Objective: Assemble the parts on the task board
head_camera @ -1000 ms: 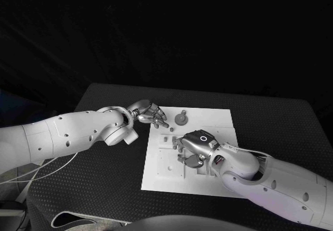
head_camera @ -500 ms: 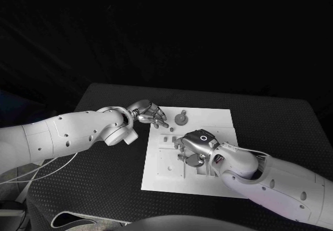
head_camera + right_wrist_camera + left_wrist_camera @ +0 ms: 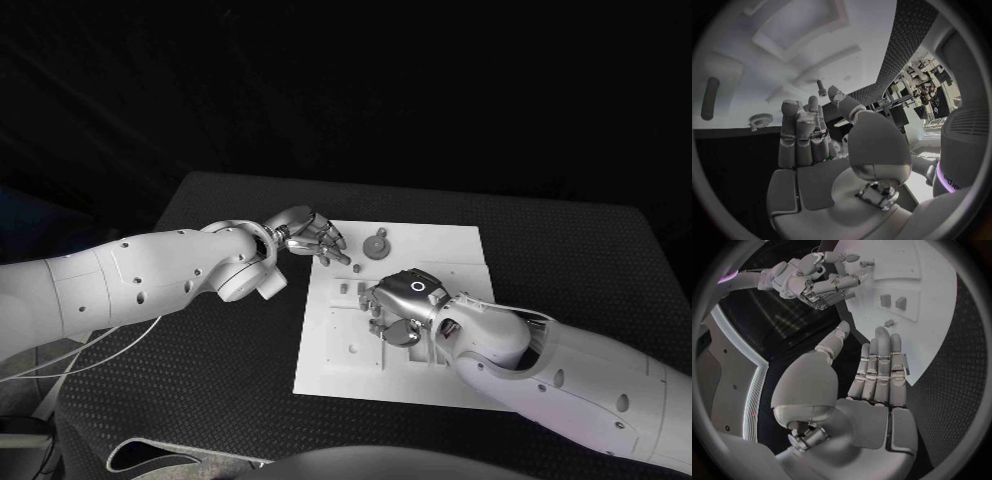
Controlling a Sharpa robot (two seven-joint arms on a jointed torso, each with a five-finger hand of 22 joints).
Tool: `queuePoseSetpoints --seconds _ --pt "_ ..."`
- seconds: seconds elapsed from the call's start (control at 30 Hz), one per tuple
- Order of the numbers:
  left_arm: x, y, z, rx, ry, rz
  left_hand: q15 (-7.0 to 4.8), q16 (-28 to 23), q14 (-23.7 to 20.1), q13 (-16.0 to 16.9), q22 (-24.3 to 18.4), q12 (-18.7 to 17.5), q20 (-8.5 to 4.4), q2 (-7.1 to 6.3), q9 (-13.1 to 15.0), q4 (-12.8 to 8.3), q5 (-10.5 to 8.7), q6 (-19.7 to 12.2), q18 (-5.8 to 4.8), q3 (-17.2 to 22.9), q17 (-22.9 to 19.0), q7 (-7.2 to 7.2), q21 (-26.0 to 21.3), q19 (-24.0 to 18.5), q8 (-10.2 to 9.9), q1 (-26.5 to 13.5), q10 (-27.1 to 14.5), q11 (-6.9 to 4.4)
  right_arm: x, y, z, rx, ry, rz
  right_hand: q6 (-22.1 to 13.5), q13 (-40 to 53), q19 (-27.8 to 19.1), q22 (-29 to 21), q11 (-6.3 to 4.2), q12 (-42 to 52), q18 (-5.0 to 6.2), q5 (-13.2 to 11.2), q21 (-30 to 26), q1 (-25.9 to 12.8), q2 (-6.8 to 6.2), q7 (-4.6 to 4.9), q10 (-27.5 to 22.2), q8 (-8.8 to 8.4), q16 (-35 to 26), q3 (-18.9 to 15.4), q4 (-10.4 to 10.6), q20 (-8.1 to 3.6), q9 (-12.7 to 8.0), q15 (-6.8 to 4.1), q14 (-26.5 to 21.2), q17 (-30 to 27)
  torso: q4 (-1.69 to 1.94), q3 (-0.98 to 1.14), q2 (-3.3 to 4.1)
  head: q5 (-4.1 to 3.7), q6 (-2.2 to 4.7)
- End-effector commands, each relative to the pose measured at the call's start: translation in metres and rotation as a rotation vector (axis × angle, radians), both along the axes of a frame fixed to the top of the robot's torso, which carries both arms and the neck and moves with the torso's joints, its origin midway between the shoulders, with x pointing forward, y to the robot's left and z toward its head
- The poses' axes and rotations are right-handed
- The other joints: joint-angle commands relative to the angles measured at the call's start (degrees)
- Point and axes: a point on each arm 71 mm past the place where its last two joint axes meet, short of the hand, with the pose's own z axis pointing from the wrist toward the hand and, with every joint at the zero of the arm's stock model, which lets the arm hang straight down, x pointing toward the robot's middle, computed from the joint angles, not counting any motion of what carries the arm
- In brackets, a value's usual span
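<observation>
Since a second ago the right hand (image 3: 405,304) has hardly moved over the task board (image 3: 447,245) in the head view, palm down over its middle and hiding what lies beneath, whether it holds anything I cannot tell; the left hand (image 3: 310,238) hovers at the board's far-left corner near a round grey part (image 3: 376,245). From the left wrist, the left hand (image 3: 873,375) is released, fingers straight, above the board's edge, with small parts (image 3: 893,302) beyond. From the right wrist, the right hand (image 3: 811,140) faces the board, a small gear (image 3: 759,120) beside its fingers.

A black table (image 3: 216,330) carries the white task board (image 3: 433,250).
</observation>
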Motion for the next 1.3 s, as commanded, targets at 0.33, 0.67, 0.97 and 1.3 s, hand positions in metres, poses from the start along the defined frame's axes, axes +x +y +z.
queuePoseSetpoints --seconds 0.33,0.67,0.97,1.3 --pt "-0.0004 -0.0025 0.0009 -0.008 0.0 -0.016 -0.01 -0.4 0.5 0.0 0.1 0.4 -0.09 -0.21 -0.1 0.0 -0.24 -0.5 -0.44 0.4 0.1 -0.02 -0.1 0.3 0.2 -0.3 -0.4 -0.16 -0.0001 0.0021 -0.0022 -0.038 -0.004 0.016 2.2 -0.6 -0.1 0.7 0.91 0.3 2.44 0.2 0.0 0.2 1.65 -0.36 0.6 1.03 0.4 0.1 0.1 0.03 0.0 -0.2 0.3 -0.1 -0.05 0.03 0.0 0.02 -0.15" --pt "-0.0004 -0.0025 0.0009 -0.009 0.001 -0.015 -0.01 -0.4 0.5 0.0 0.1 0.4 -0.09 -0.21 -0.1 0.0 -0.24 -0.5 -0.44 0.4 0.1 -0.02 -0.1 0.3 0.2 -0.3 -0.4 -0.16 0.0004 0.0036 -0.0029 -0.041 -0.006 0.018 2.6 -0.8 -0.1 0.8 0.69 0.5 2.44 0.2 0.0 0.1 2.13 -0.57 1.2 1.24 0.4 0.0 0.1 0.0 -0.1 -0.41 0.3 -0.1 -0.04 0.05 0.0 -0.01 -0.16" --pt "-0.0003 -0.0024 0.0009 -0.01 0.002 -0.015 -0.02 -0.4 0.6 0.0 0.1 0.4 -0.1 -0.21 -0.1 0.0 -0.24 -0.5 -0.43 0.4 0.2 -0.02 -0.1 0.3 0.2 -0.3 -0.4 -0.16 0.0011 0.0052 -0.0055 -0.052 0.0 0.02 2.8 -0.9 -0.1 0.8 0.64 0.6 2.44 0.2 0.1 0.1 2.23 -0.64 1.4 1.3 0.5 -0.1 0.1 -0.01 -0.1 -0.47 0.3 -0.1 -0.06 0.03 0.02 -0.05 -0.14" --pt "0.0 -0.002 0.0008 -0.011 0.002 -0.013 -0.02 -0.5 0.6 0.0 0.1 0.4 -0.09 -0.24 -0.1 0.0 -0.24 -0.6 -0.44 0.3 0.2 -0.01 -0.1 0.3 0.2 -0.4 -0.5 -0.15 0.0004 0.0062 -0.0087 -0.059 0.002 0.022 3.4 -0.9 -0.1 0.8 0.38 0.9 2.44 0.2 0.1 0.3 3.13 -0.9 2.1 1.55 0.5 0.1 0.0 -0.06 -0.1 -0.71 0.3 -0.1 -0.02 0.05 0.02 0.03 -0.34"
